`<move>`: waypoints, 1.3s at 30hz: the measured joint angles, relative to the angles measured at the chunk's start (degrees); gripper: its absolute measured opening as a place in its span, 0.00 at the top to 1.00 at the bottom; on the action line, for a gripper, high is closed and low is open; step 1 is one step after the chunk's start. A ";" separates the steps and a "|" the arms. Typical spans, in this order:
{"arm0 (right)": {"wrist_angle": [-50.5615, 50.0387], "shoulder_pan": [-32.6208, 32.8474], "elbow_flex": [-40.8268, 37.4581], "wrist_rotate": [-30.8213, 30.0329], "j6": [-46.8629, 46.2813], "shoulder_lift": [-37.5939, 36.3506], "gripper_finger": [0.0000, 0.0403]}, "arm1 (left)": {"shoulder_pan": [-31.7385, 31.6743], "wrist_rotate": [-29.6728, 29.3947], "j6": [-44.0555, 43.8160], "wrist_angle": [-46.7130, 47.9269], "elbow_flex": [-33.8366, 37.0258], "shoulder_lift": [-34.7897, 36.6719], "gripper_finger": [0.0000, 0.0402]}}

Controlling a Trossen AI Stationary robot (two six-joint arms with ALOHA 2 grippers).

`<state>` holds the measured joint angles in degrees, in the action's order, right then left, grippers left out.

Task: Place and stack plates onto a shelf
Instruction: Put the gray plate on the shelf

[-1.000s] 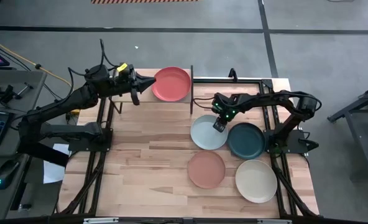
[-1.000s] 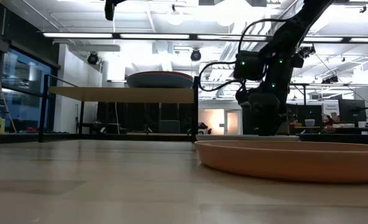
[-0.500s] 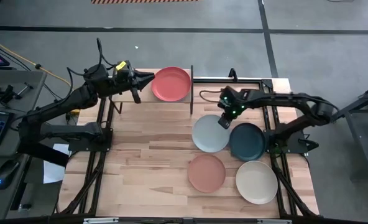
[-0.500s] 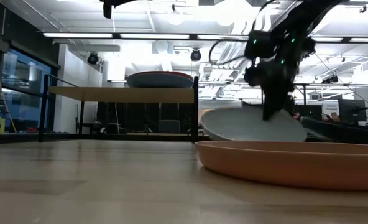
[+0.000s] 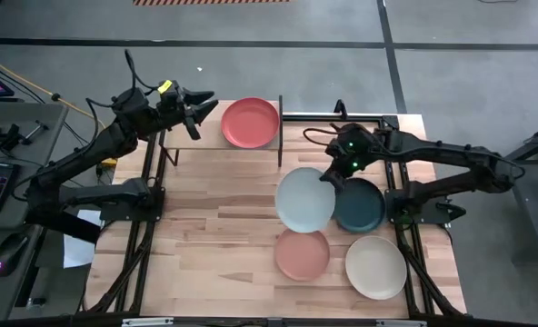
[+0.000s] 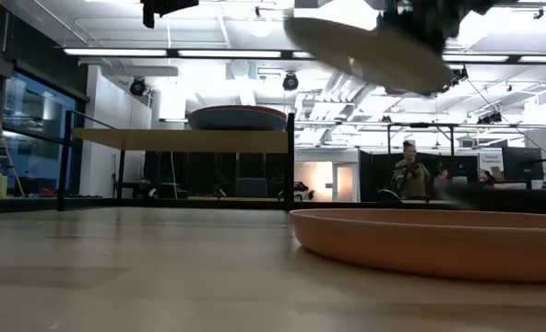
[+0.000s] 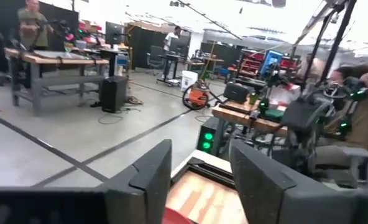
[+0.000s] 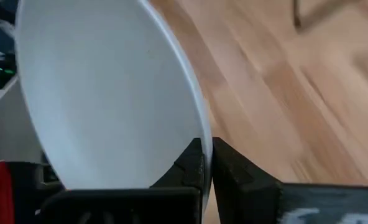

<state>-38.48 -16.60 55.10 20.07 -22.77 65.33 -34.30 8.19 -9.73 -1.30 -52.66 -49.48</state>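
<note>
We read no brand, label or writing on anything. Over the left end of the shelf (image 5: 219, 136), our left gripper (image 5: 199, 102) hangs with fingers spread, empty. The red plate (image 5: 250, 122) lies on the shelf. Right of it, our right gripper (image 5: 330, 177) pinches the pale plate (image 5: 305, 200) by its rim, raised above the salmon plate (image 5: 302, 254).

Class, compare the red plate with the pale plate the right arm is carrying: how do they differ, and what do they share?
The red plate rests flat on the shelf; the pale plate hangs in the air, tilted. Nothing grips the red plate, since the left pincer stands open beside it; the right pincer is shut on the pale plate's rim. One is red, the other pale mint-white. Both are round, shallow and similar in size.
</note>
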 joint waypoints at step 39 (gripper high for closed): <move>20.76 -8.28 61.01 -15.06 -26.24 54.75 1.00 | 0.20 -13.11 16.41 30.11 -20.97 0.01 0.46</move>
<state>-17.71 -24.88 116.11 5.01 -49.00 120.07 -34.11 -4.91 6.67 28.82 -73.63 -49.47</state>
